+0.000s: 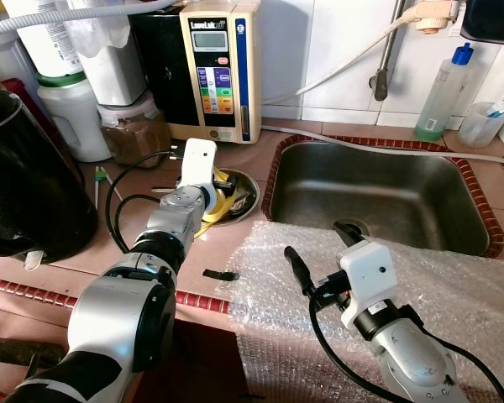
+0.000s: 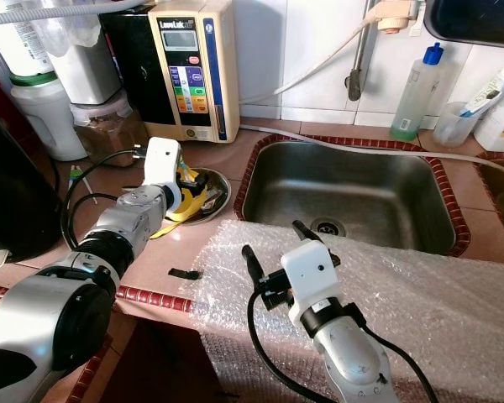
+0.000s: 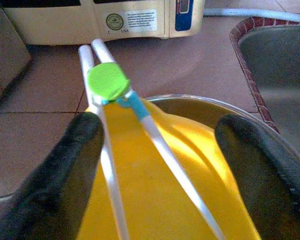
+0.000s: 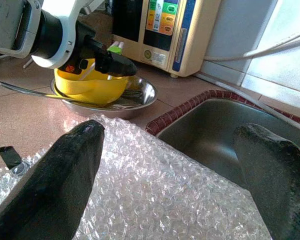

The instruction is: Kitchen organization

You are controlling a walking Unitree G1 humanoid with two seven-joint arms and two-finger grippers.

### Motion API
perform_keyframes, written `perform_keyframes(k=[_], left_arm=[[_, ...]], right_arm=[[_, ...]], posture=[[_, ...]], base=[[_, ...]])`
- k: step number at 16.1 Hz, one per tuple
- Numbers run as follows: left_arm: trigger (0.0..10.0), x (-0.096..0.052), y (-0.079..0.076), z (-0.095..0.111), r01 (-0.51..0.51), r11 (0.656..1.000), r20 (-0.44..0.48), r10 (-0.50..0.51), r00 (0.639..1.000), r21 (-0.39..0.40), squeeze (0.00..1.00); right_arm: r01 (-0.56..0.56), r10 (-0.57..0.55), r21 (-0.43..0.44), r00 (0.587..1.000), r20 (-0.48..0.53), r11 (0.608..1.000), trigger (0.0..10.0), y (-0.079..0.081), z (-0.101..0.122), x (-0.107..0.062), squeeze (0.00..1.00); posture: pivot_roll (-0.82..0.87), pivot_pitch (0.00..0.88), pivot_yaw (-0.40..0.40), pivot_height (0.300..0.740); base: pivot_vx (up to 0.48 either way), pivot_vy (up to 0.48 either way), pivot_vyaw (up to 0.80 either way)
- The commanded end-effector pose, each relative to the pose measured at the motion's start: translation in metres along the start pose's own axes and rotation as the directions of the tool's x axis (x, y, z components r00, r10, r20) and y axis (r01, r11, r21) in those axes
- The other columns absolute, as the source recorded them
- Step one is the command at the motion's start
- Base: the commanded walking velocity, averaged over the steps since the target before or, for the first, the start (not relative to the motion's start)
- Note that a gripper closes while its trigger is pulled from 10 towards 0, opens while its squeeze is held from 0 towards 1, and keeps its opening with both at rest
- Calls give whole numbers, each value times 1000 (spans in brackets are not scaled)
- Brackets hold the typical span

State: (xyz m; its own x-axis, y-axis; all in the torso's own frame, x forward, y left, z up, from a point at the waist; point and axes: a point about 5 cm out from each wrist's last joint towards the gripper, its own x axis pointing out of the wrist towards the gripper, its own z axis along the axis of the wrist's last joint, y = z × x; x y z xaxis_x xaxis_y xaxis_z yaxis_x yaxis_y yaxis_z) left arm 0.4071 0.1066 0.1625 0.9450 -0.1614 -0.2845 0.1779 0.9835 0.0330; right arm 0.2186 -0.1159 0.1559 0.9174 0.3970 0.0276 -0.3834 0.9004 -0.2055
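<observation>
Hovering: left end effector [image 3: 155,145], fingers spread, straddling yellow bowl [image 3: 165,195] in steel dish [image 4: 140,97] on counter [image 1: 235,243]; chopsticks [image 3: 107,125] run lengthwise ahead between fingers. Right end effector [image 4: 170,165], spread, over bubble wrap [image 4: 155,195], farther off.

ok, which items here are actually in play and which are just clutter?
In play: left tool, open over yellow bowl and chopsticks in metal dish; right tool, open above bubble wrap.

Clutter: water ionizer, sink, soap bottle, black pot.
</observation>
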Motion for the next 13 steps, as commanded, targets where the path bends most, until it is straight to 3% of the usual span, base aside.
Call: perform_keyframes(k=[1, 13], left_arm=[[0, 0, 5, 2, -9, 1000, -10, 9, 1000, -13, 0], [0, -1, 13, -3, -16, 997, -23, 15, 1000, -73, 0]], right_arm=[[0, 0, 5, 1000, -1, 1000, 10000, 1, -2, 0, 0], [-2, 2, -1, 1000, 3, 1000, 10000, 1, -3, 3, 0]], posture=[[-31, 0, 103, 740], [-18, 0, 102, 740]], base=[[0, 0, 0], [0, 0, 0]])
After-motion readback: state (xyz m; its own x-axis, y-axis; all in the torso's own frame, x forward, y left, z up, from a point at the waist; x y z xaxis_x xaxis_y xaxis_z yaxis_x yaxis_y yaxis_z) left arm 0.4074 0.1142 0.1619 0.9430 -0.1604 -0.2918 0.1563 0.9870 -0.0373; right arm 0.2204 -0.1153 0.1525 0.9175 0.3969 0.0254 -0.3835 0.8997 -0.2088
